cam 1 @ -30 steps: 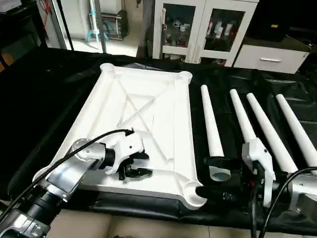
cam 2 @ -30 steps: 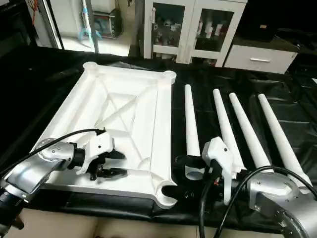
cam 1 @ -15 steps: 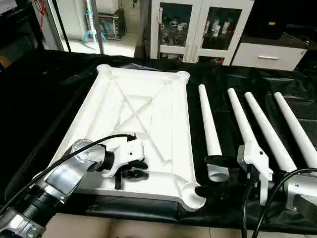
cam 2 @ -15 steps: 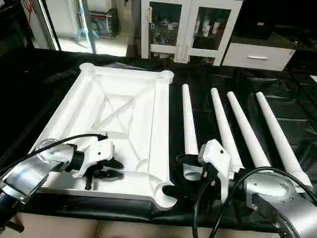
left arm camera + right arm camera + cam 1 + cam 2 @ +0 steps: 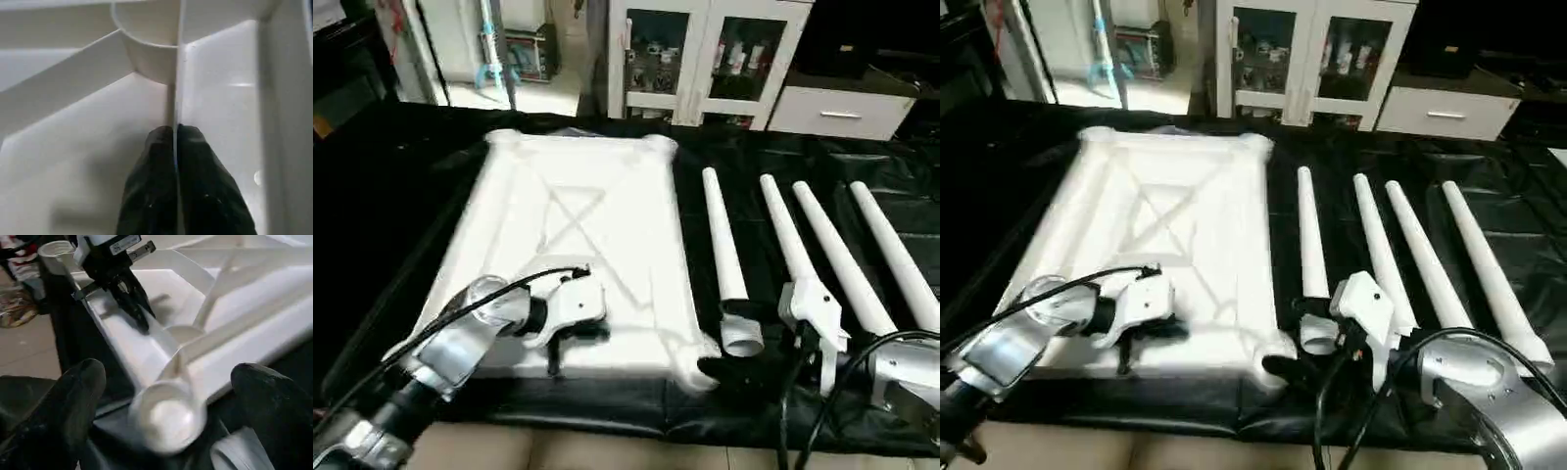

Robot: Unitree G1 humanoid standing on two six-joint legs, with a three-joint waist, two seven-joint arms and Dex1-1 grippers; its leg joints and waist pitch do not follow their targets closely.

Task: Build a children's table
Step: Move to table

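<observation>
The white plastic square tabletop (image 5: 578, 235), ribbed underside up on the black-covered desk (image 5: 391, 196), lies left of centre in the frame. The left gripper (image 5: 174, 147), open a second earlier, is now clenched on a thin rib (image 5: 177, 88); the tabletop is thereby secured. The right gripper (image 5: 166, 396) is held open just right of the near corner socket (image 5: 166, 418), over the near end of the leftmost white tapered leg.
</observation>
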